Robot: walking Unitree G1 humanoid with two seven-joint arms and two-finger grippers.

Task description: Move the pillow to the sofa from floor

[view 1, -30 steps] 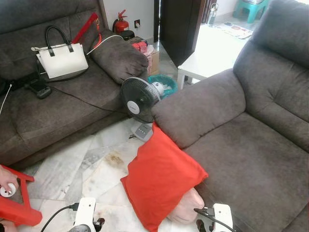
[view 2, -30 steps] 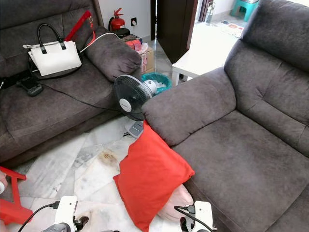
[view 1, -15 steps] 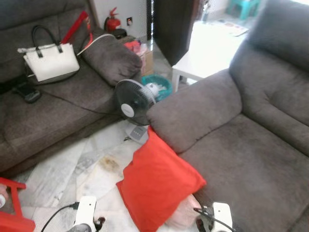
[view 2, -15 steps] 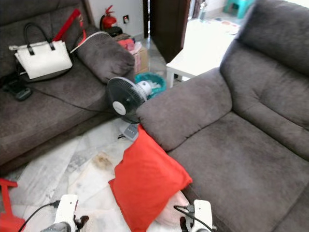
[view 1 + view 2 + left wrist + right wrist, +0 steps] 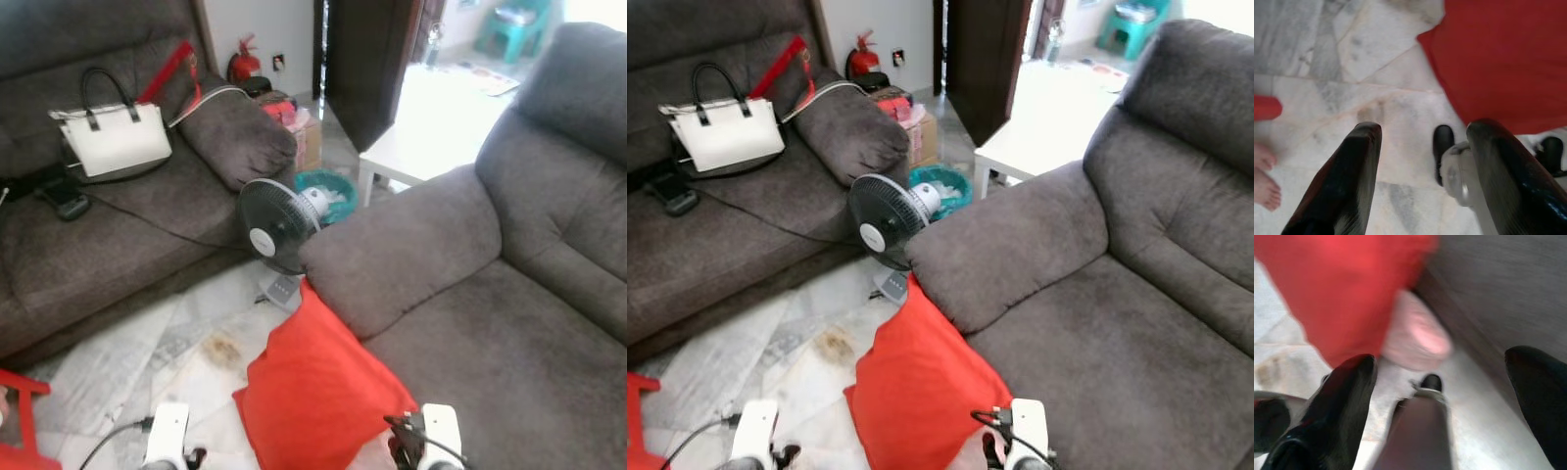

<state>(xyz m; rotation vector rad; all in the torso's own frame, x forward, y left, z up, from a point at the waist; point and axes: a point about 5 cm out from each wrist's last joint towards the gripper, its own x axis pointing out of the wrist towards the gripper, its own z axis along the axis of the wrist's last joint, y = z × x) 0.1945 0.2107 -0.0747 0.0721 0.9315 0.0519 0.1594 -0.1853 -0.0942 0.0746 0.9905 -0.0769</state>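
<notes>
Nearest, both wrists sit low at the bottom edge of the head views. Left gripper hangs over the marble floor, fingers spread apart w/ nothing between them; a person's bare foot shows at the side of that wrist view. Right gripper also has its fingers wide apart, empty, aimed at the gap where the red pillow meets the sofa base; wrist pic is blurred.

Red pillow is on the floor, tilted, leaning vs the front of the near grey sofa, top corner just under the sofa's armrest. A pink pillow sits behind/under it, touching it, against the sofa base.

Left edge: part of a red stool on the floor.

Mid: small black desk fan stands on the floor just beside the armrest, w/ a teal basket behind it. A cardboard box w/ red items is near that.

Further: second grey sofa on the left carries a white handbag w/ black handles, a black cable across the seat, a dark gadget, a red strap.

Far: red fire extinguisher by the wall, dark door, white low table, teal stool in the bright room beyond
</notes>
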